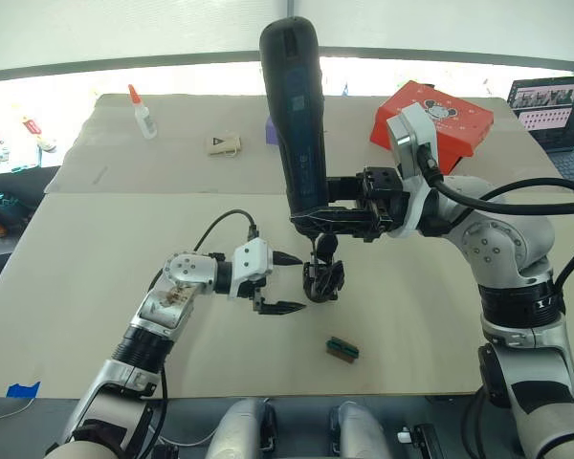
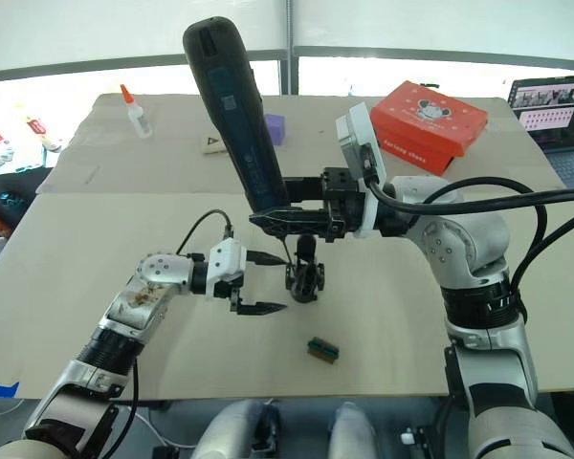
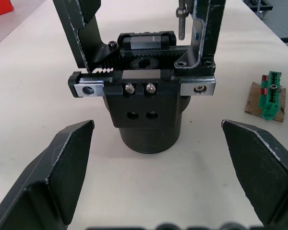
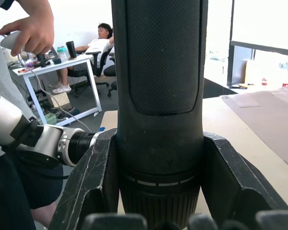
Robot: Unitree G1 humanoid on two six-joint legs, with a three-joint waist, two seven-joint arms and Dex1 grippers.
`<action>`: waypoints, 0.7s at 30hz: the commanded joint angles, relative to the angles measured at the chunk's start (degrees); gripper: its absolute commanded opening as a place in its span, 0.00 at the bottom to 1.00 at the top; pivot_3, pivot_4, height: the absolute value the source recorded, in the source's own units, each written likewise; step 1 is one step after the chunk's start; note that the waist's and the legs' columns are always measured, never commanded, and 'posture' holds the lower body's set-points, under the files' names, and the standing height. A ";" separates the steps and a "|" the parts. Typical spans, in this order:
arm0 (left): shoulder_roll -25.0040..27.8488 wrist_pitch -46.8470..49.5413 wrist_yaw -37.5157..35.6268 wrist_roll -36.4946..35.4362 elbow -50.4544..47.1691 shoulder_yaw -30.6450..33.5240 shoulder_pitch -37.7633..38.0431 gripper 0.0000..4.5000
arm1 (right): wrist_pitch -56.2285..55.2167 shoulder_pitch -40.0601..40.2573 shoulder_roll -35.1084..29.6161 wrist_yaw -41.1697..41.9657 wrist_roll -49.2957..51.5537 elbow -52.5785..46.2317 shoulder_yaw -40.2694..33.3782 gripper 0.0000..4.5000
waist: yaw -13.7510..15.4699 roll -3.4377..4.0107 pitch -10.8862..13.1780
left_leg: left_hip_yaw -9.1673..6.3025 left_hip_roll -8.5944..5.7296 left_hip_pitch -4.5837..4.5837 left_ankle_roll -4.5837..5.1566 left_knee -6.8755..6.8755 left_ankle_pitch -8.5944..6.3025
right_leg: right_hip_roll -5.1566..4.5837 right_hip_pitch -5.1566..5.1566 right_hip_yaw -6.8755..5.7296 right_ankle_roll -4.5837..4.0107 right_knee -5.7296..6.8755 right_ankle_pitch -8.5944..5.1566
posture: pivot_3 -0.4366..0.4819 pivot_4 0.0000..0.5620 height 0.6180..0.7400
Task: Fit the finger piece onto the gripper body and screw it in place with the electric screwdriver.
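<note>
Because the right gripper (image 1: pixel 325 218) clamps the thick black cylindrical electric screwdriver (image 1: pixel 295 115) low on its body, with the heavy handle leaning high above and the thin metal bit pointing down at the small black gripper body (image 1: pixel 322 280) standing on the beige table (image 1: pixel 77 258), I think the tool could tilt in the grip and the bit slip off the screw or push the assembly over. The left gripper (image 1: pixel 285 283) waits with its two black fingers spread wide and empty, just beside the assembly, so nothing steadies it. I cannot make out the finger piece separately; a small green-and-dark block (image 1: pixel 342 349) lies nearer the table edge.
</note>
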 commanded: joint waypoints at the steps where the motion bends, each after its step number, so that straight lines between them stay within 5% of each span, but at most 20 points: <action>1: -0.33 -0.86 -0.11 -0.06 -0.70 -0.19 -1.07 1.00 | -1.94 -0.39 0.37 0.53 0.18 -1.82 -1.95 0.43 | 0.00 0.00 0.00 | 0.00 0.00 0.00 0.00 0.00 0.00 | 0.00 0.00 0.00 0.00 0.00 0.00 | 0.48 0.27 1.00; 21: -0.48 -0.51 -0.01 -0.23 -1.56 -0.45 -0.77 1.00 | -3.01 1.46 1.20 2.21 -2.25 -1.74 -1.64 0.43 | 0.00 0.00 0.00 | 0.00 0.00 0.00 0.00 0.00 0.00 | 0.00 0.00 0.00 0.00 0.00 0.00 | 0.48 0.27 1.00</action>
